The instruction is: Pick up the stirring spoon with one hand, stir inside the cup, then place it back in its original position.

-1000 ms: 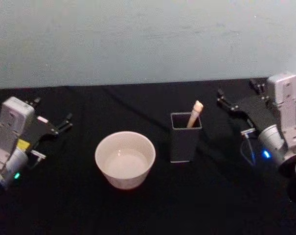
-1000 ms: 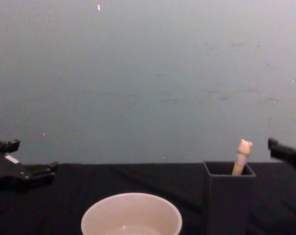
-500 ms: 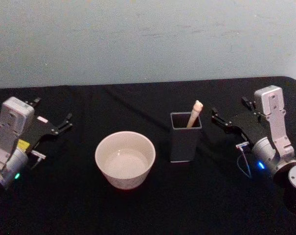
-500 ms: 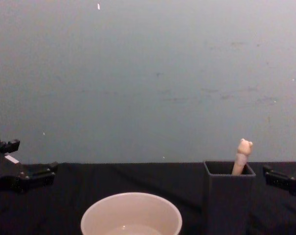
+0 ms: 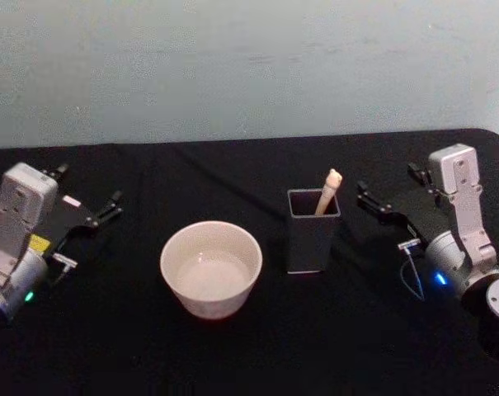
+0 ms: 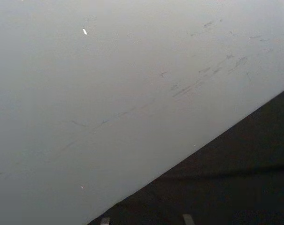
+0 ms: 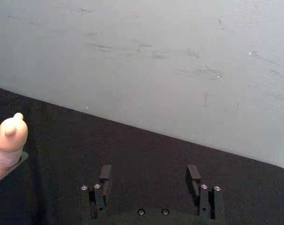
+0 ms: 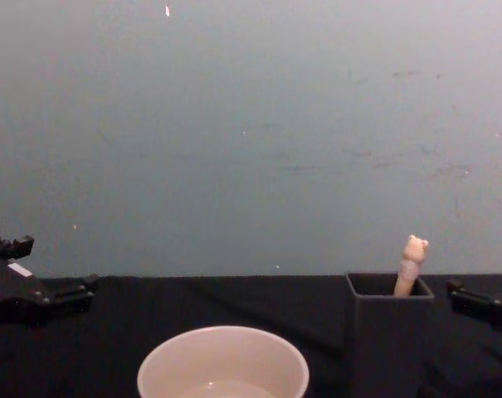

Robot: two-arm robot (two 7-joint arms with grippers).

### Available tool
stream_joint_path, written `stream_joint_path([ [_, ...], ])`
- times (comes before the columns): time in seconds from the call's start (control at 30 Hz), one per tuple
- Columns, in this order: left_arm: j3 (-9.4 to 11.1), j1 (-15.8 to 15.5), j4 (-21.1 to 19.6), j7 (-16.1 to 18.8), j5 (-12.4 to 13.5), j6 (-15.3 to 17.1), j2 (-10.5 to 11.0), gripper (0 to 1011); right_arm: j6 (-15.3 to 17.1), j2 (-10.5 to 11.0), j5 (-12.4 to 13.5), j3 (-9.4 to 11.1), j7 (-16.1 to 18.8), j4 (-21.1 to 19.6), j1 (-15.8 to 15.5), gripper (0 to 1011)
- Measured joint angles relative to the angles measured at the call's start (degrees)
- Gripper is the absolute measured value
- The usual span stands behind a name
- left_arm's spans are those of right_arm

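Cup (image 5: 210,267) on black surface (image 5: 257,346), left of dark square holder (image 5: 313,231). Stirring spoon (image 5: 327,190) upright in holder, bear end up. Right hand (image 5: 389,190) right of holder, fingers spread, empty. Left hand (image 5: 88,196) parked well left of cup, spread.

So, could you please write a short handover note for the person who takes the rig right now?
Left gripper: open, empty, parked at the table's left side.
Right gripper: open, empty, just right of the dark grey square holder, not touching it.
Beige bear-head stirring spoon: stands tilted in the holder, handle end sticking out the top.
Wide cream-white round cup: left of the holder, on the black table.
Done: cup stirred; spoon back in the holder.
Left: nothing.
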Motion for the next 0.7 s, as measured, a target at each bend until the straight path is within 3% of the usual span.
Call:
stream_joint_path([
  [0.7, 0.0, 0.0, 0.0, 0.0, 0.0, 0.0, 0.0, 1001, -0.06, 0.04, -0.01, 0.0, -0.09, -0.06, 0.0, 1004],
])
